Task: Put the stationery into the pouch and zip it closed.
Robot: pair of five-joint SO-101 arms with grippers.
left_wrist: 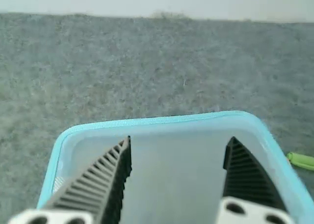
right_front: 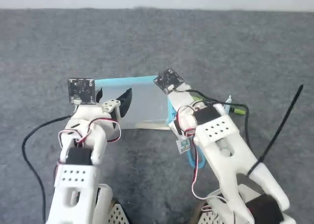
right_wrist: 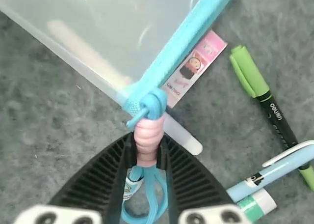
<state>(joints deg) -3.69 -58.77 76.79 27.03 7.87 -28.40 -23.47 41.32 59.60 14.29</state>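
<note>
A translucent pouch (right_front: 144,103) with a light blue zip edge (right_wrist: 184,44) lies flat on the grey carpet. My right gripper (right_wrist: 146,143) is shut on the pink zip pull (right_wrist: 147,133) at the pouch's right corner, and a blue cord loop (right_front: 189,157) hangs from it. Above the pouch's left part, my left gripper (left_wrist: 179,148) is open with nothing between its fingers. A green pen (right_wrist: 262,94), a blue and white pen (right_wrist: 274,170) and a white stick (right_wrist: 182,136) lie on the carpet beside the pouch's right edge. A pale stick shape (right_wrist: 83,47) shows through the pouch.
A pink paper label (right_wrist: 196,67) lies by the zip edge. A small green and white item (right_wrist: 255,204) sits beside the blue pen. Black cables (right_front: 282,123) trail beside both arms. Grey carpet (right_front: 157,42) runs open beyond the pouch to the far wall.
</note>
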